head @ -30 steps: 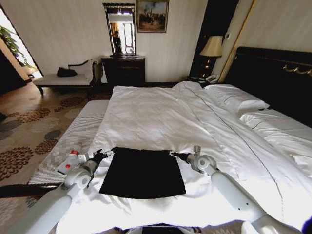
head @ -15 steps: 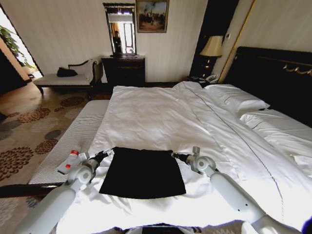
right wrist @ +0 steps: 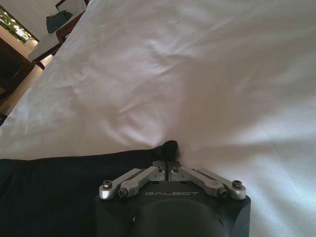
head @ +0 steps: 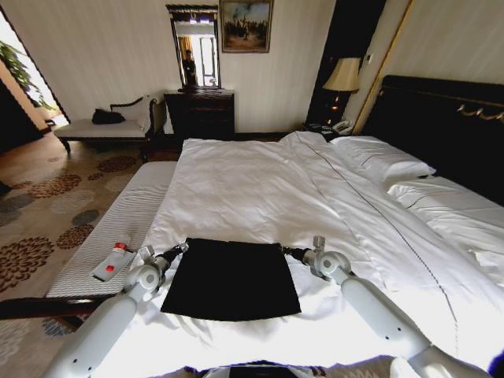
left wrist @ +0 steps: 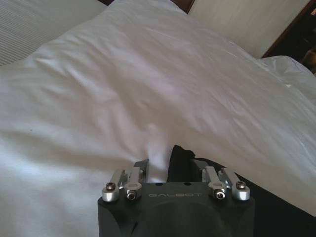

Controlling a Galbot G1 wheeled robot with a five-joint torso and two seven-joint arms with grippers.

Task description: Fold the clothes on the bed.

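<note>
left gripper open at the t-shirt's far-left corner, right gripper pinching its far-right corner, near the bed's foot edge.

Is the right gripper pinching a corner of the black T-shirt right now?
Yes: in the right wrist view the right gripper has its fingers closed on a bunched corner of the black T-shirt.

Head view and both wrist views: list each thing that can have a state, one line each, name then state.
black T-shirt: folded into a flat rectangle on the duvet, only the far right corner held.
left gripper: at the shirt's far left corner, fingers apart around the cloth.
right gripper: at the far right corner, fingers pinched shut on the cloth.
bed: made, white duvet lightly wrinkled.
lamp: glow unclear.
</note>
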